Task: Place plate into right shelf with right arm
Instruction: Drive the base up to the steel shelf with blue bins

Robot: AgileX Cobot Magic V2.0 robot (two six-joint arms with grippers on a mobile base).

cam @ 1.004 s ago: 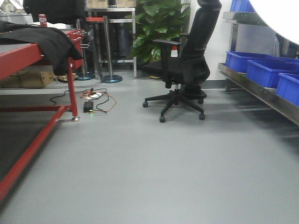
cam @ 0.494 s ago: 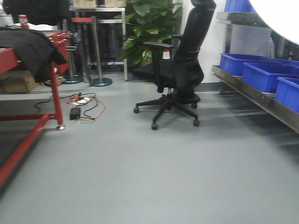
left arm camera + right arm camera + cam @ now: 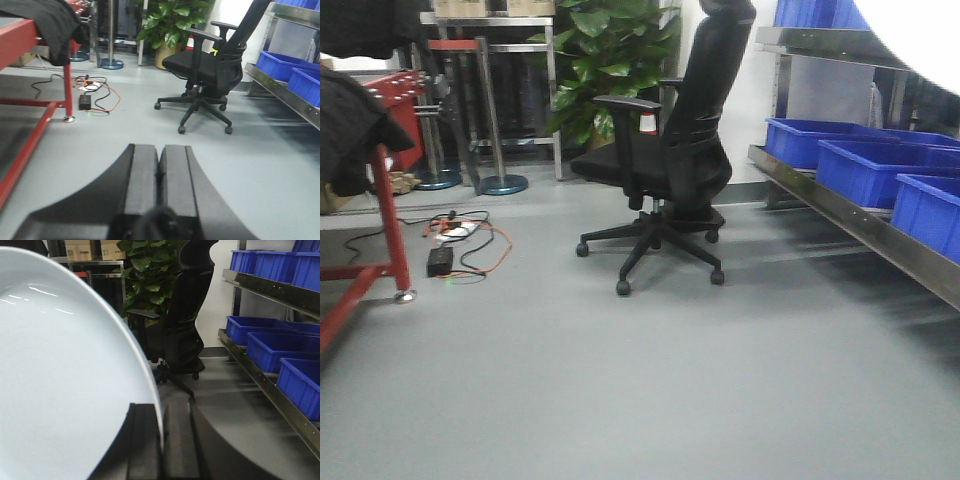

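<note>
My right gripper (image 3: pixel 161 412) is shut on the rim of the plate (image 3: pixel 60 370), a glossy white plate with a faint blue tint that fills the left half of the right wrist view. A white blur of the plate (image 3: pixel 920 30) shows at the top right of the front view. The right shelf (image 3: pixel 860 215) is a stainless-steel rack along the right side, also in the right wrist view (image 3: pixel 272 387). It is some way off from the plate. My left gripper (image 3: pixel 159 155) is shut and empty, held above the grey floor.
Blue bins (image 3: pixel 865 165) sit on the shelf's lower level and more on the upper level (image 3: pixel 275 265). A black office chair (image 3: pixel 670 160) stands ahead, left of the shelf. A red-framed table (image 3: pixel 365 200) with dark cloth, floor cables (image 3: pixel 455 245) and a potted plant (image 3: pixel 610 60) are to the left.
The whole view has swung right: chair, table and cables slid left in the front view, and the shelf with blue bins has come further into view. The plate stays in the right gripper.
</note>
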